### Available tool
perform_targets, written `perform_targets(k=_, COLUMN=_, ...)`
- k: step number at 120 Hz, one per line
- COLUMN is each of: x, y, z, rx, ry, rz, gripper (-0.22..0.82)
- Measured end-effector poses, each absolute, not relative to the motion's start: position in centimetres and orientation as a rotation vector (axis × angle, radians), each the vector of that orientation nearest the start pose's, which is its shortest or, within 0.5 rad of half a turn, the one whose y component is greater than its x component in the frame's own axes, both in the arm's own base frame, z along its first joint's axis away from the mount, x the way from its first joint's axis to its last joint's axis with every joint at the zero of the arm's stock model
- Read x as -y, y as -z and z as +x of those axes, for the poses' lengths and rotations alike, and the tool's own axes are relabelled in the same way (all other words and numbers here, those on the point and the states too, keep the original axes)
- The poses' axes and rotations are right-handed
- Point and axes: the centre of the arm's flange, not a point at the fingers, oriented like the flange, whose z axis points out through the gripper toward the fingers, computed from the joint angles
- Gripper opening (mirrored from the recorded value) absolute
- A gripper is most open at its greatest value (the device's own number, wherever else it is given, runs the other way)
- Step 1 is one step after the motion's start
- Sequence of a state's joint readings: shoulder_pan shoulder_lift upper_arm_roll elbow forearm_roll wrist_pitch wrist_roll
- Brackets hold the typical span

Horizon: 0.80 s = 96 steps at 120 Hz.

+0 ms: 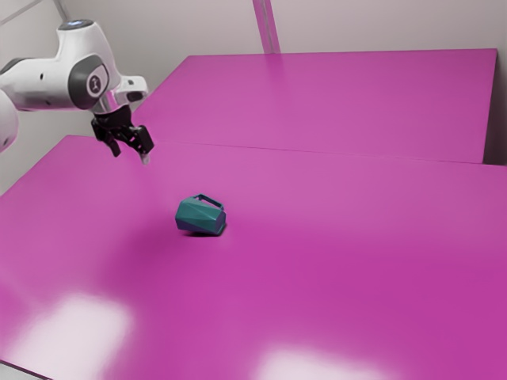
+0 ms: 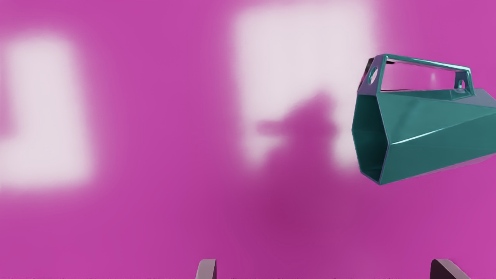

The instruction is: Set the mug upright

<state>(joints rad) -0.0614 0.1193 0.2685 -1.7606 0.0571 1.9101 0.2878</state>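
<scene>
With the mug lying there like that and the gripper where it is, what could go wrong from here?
The open gripper hangs above the table, off to one side of the mug; coming straight down would probably miss it.

The mug lies on its side with angled facets, so a poorly aligned grasp could slip or roll it.

Its handle juts out from the body and might catch a finger or block the turn upright.

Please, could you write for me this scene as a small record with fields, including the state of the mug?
mug: teal, faceted, lying on its side
handle: bar running along the mug's length
mouth: open, facing sideways
fingers: apart, holding nothing, above the table
table: magenta
task: mug not yet upright
</scene>
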Motion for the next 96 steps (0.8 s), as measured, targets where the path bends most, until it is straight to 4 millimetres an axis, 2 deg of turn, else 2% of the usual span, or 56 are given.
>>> perform_targets(k=21, x=-15.0, y=-48.5, z=58.1, rx=-0.041, ry=0.047, rz=-3.174, gripper=0.6)
perform_targets(k=36, x=-13.1, y=-47.0, z=58.1, rx=-0.08, ry=0.026, rz=-3.248, gripper=0.6)
perform_targets(k=53, x=-14.6, y=-44.8, z=57.5, rx=-0.029, ry=-0.004, rz=-3.343, gripper=0.6)
perform_targets(k=68, x=-13.9, y=-41.9, z=57.4, rx=-0.05, ry=-0.046, rz=-3.433, gripper=0.6)
perform_targets(k=87, x=-14.9, y=-37.3, z=57.1, rx=-0.029, ry=-0.101, rz=-3.547, gripper=0.6)
perform_targets(k=96, x=-15.1, y=-36.1, z=57.1, rx=-0.049, ry=-0.102, rz=-3.585, gripper=0.6)
